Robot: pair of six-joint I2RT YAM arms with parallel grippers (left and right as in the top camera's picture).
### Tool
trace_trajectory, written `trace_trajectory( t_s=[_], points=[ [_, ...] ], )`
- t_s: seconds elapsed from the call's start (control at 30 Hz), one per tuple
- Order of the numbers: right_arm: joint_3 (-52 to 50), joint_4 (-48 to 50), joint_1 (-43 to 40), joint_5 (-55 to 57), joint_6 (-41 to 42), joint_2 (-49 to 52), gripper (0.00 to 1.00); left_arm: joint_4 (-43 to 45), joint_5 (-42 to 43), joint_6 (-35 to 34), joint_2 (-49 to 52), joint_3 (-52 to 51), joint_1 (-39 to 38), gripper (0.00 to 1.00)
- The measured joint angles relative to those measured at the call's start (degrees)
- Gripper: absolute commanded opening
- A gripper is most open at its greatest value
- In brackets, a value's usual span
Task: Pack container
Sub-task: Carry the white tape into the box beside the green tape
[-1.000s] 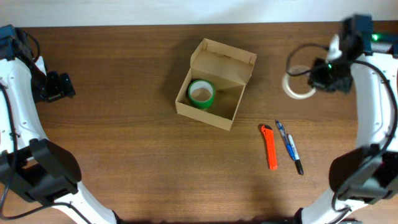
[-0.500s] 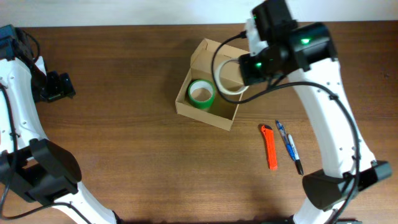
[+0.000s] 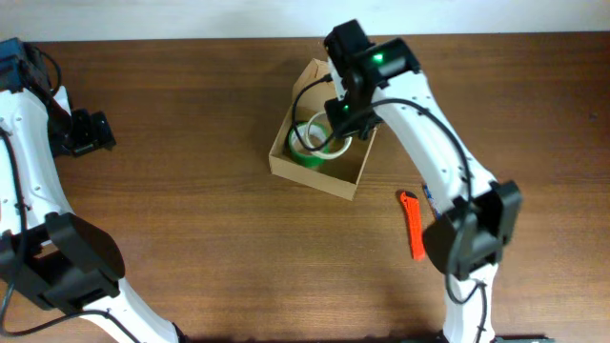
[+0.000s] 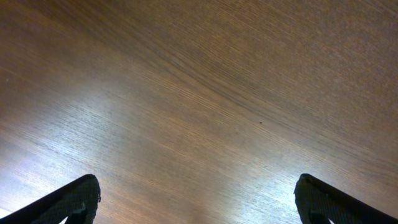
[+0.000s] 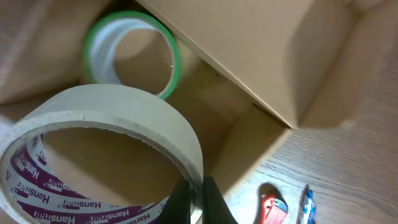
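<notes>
Right gripper (image 5: 198, 199) pinches the beige tape roll (image 5: 124, 102) by its rim over the cardboard box (image 3: 315, 177), ready to drop beside the green tape roll (image 5: 175, 62); left gripper (image 3: 88, 131) idles wide open, empty.

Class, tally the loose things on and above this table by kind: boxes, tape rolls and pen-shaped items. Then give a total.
Cardboard box: 1
Tape rolls: 2 (green roll in the box, beige roll held over it)
Pen-shaped items: 3 (orange one, blue pen, marker; the arm hides part of that spot)
Total: 6
</notes>
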Motion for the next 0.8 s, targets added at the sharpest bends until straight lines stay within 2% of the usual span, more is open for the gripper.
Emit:
trace_trajectory(
  t_s=[0.3, 0.5, 0.8],
  points=[
    [-0.24, -0.11, -2.14, 0.17, 0.09, 7.02, 0.04, 0.00, -0.02, 0.02, 0.00, 0.00, 0.00, 1.00],
    [-1.25, -0.59, -4.42, 0.61, -0.09, 7.28, 0.04, 0.02, -0.02, 0.00, 0.00, 0.00, 0.00, 1.00],
    [-7.96, -0.44, -4.33, 1.22, -0.15, 7.28, 0.04, 0.00, -0.02, 0.00, 0.00, 0.00, 0.00, 1.00]
  ],
)
